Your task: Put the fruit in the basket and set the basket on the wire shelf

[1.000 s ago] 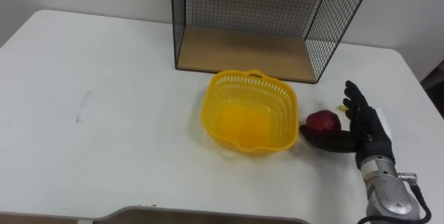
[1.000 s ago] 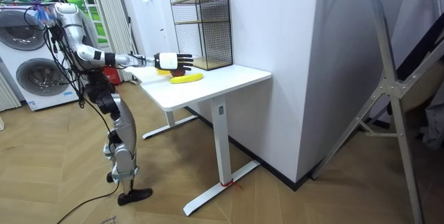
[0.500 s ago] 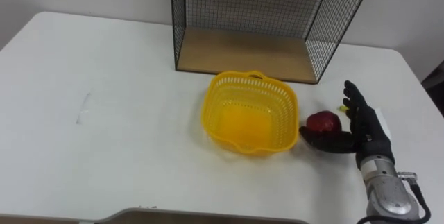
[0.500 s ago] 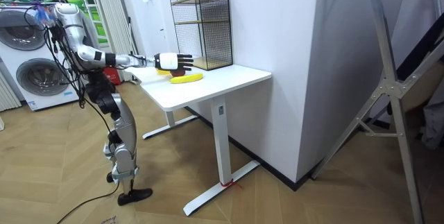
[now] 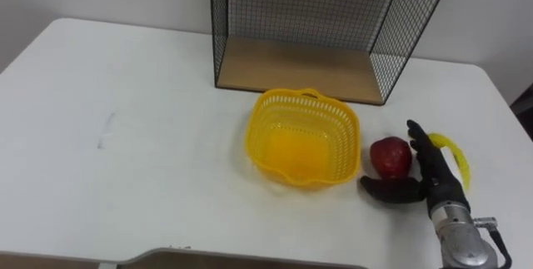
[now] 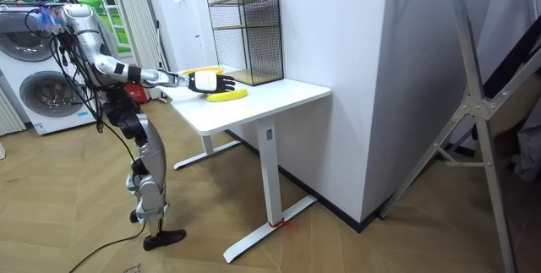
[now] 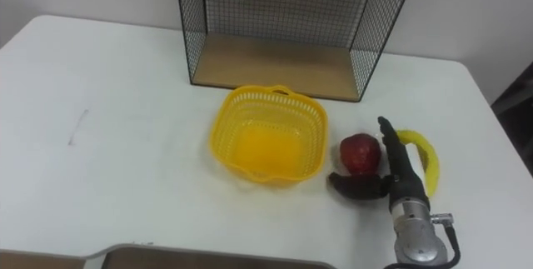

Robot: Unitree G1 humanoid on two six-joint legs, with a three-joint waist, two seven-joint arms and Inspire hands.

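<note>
A red apple lies on the white table, just right of the empty yellow basket. My right hand stands edge-on at the apple's right side, open, with straight fingers alongside it and the thumb stretched across in front of the fruit. A yellow banana curves on the table behind the hand. The wire shelf with its wooden board stands behind the basket. In the room view I stand at the table's end on the room view's left, right hand reaching over the tabletop above the banana.
The table's right edge lies close to the banana. A faint grey mark sits on the tabletop left of the basket. The shelf's lower board is bare. A dark edge crosses the bottom of the view.
My right hand has turned edge-on and dropped lower beside the apple, which uncovers the banana behind it. The whole picture shifted slightly. The apple and the basket stayed put.
</note>
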